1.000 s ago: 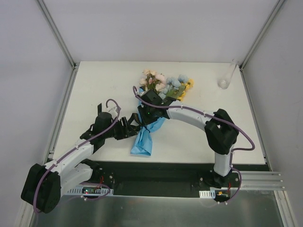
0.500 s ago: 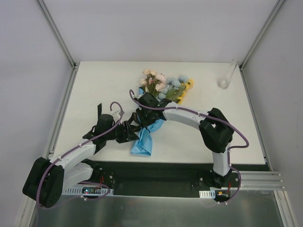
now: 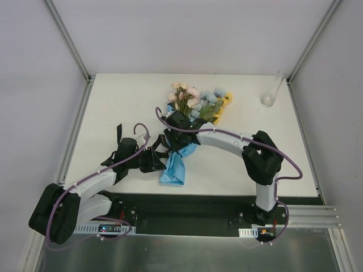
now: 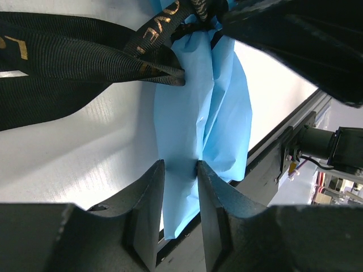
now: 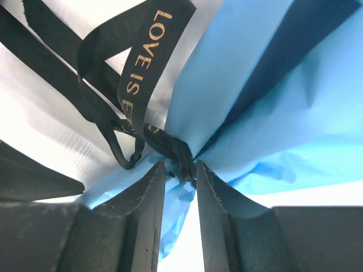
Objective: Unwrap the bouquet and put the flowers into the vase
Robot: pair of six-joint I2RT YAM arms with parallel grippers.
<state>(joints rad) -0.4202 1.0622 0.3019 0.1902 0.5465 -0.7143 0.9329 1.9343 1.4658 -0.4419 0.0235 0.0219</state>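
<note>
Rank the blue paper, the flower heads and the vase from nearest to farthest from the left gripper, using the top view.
1. Blue paper: right at the left gripper, between its jaws.
2. Flower heads: farther back, near the table's middle.
3. Vase: far right corner.

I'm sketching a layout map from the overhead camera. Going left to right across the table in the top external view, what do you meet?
left gripper → bouquet → vase
</note>
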